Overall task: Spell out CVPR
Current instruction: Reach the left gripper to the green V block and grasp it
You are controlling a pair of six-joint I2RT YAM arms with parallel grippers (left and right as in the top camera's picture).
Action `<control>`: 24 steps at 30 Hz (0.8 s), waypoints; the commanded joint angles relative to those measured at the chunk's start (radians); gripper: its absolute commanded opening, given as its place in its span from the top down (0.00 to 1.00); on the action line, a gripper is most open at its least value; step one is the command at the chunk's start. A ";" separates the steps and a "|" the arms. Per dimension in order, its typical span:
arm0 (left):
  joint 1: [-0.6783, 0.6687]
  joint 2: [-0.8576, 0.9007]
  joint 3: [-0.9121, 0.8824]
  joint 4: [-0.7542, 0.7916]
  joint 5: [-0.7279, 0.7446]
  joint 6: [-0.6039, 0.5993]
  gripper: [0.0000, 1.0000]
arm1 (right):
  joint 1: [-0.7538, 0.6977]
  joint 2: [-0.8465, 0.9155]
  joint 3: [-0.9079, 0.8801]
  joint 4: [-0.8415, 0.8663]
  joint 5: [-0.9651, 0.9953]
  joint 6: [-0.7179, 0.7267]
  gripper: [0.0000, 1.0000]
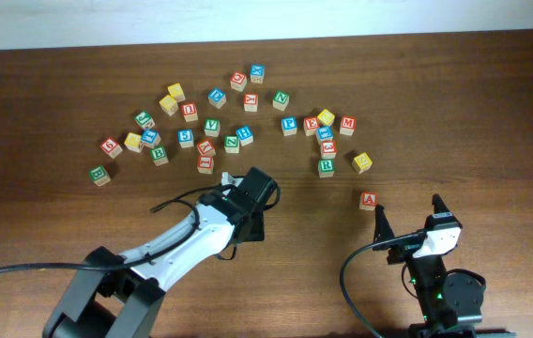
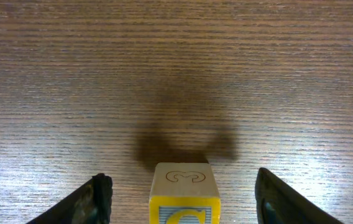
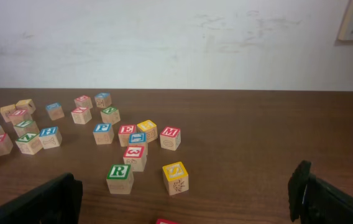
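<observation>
Left wrist view shows a square-edged wooden C block (yellow-framed face, carved top) sitting on the grained brown tabletop between, and clear of, the left gripper and its spread dark fingers, while the right gripper gapes empty.

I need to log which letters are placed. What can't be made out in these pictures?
Left wrist: the yellow-edged block is cut off by the bottom edge; only a yellow curve of its front letter shows.
Overhead: the left arm covers that block.
Right wrist: a red block is cut by the bottom edge, letter unseen.
Overhead: letters on the far blocks are mostly too small to read.
</observation>
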 commanded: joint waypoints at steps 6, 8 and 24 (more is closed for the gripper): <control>0.074 -0.153 0.201 -0.058 -0.015 0.060 0.01 | -0.010 -0.006 -0.005 -0.005 0.002 0.006 0.02; 0.179 -0.213 0.248 -0.070 -0.015 0.060 0.01 | -0.010 -0.006 -0.005 -0.005 0.002 0.006 0.02; 0.642 -0.227 0.253 -0.319 0.056 0.059 0.01 | -0.010 -0.006 -0.005 -0.005 0.002 0.006 0.02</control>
